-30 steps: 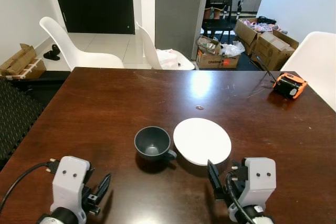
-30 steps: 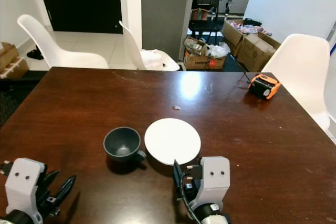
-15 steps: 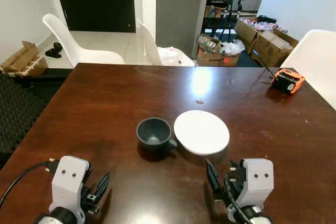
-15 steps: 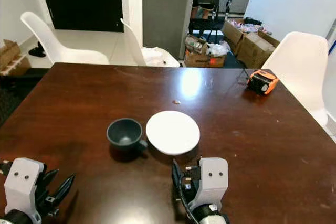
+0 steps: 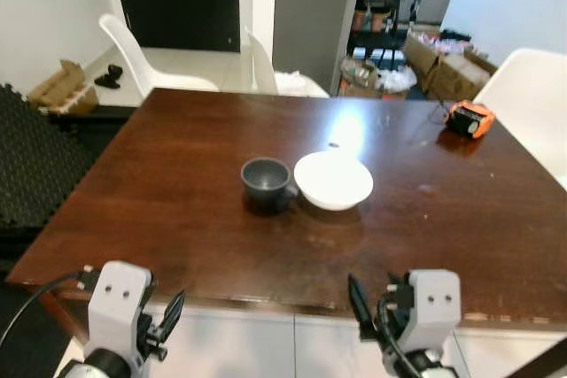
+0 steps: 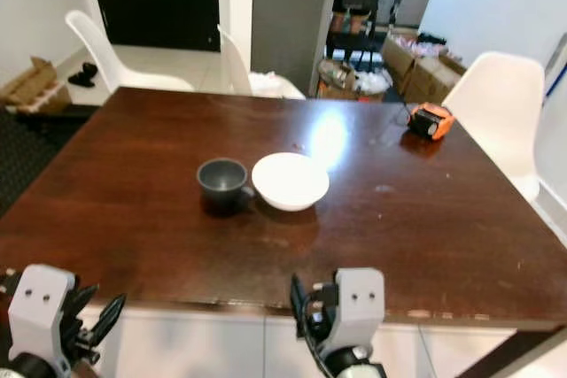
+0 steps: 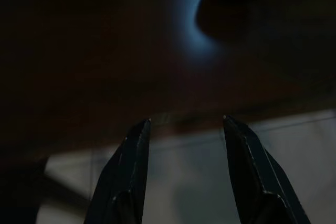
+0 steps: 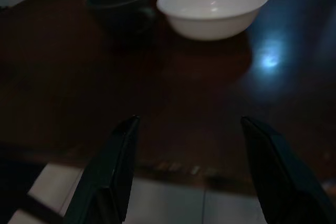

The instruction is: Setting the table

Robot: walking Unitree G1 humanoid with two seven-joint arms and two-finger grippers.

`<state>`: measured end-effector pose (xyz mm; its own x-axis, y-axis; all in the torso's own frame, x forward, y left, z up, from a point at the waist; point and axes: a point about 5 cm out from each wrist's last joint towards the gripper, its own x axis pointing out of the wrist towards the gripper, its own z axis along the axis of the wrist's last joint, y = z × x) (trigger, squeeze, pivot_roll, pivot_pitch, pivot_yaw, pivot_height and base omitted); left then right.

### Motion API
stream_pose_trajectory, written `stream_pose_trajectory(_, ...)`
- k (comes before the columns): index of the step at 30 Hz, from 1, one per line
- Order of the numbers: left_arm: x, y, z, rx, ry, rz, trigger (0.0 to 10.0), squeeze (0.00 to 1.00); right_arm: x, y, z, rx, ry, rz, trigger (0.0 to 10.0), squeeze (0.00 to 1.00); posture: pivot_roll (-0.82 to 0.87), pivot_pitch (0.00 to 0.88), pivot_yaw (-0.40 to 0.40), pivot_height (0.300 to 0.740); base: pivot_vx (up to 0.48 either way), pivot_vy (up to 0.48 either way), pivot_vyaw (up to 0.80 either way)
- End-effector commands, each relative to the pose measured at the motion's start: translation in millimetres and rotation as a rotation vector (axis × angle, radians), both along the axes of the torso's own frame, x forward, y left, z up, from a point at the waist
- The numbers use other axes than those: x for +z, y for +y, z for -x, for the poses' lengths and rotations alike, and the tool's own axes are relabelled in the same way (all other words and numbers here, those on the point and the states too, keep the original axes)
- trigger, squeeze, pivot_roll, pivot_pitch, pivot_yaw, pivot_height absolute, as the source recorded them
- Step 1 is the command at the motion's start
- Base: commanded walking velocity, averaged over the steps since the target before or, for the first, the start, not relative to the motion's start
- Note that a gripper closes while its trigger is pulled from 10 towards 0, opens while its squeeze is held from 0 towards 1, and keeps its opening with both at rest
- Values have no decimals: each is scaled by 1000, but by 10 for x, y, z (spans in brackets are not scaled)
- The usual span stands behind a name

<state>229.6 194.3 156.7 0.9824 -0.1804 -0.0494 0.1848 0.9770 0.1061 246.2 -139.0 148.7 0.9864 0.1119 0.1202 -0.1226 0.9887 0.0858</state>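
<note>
Both grippers hung empty below the near edge of the dark brown wooden bench (image 5: 177,183), over the pale tiled floor (image 5: 239,343). The left gripper (image 7: 184,129) held its two black fingers spread apart, with nothing between them. The right gripper (image 8: 189,135) likewise stood with its fingers wide apart and empty. This low, clear posture suited a robot standing off from the bench, with neither arm committed to a grasp.

Further in, near the middle of the bench, stood the dark grey handled cup (image 5: 265,181), upright, its mouth facing up and its handle turned toward the robot's right. Just beside it on that side sat the white round ceramic bowl (image 5: 333,180), smooth, glossy and apparently empty. Whether the two touched could not be told. Their side-by-side arrangement read as one place setting, judged already laid.

Toward the far right edge lay an orange and black tape measure (image 5: 468,118). Beyond the bench stood white moulded plastic chairs (image 5: 146,64) and brown cardboard boxes (image 5: 434,59).
</note>
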Motion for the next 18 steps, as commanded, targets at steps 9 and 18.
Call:
stream_pose_trajectory(9, -49, 7, 10, 11, 17, -4, 10000, 0, -61, -38, 7, -10, 21, 9, 10000, 0, 27, 153, 62, 740, -150, 0, 0)
stream_pose_trajectory(18, -55, -1, 5, 5, 18, -8, 10000, 0, -65, -42, -5, -10, 21, 10, 10000, 0, 25, 149, 61, 740, 0, 0, 0)
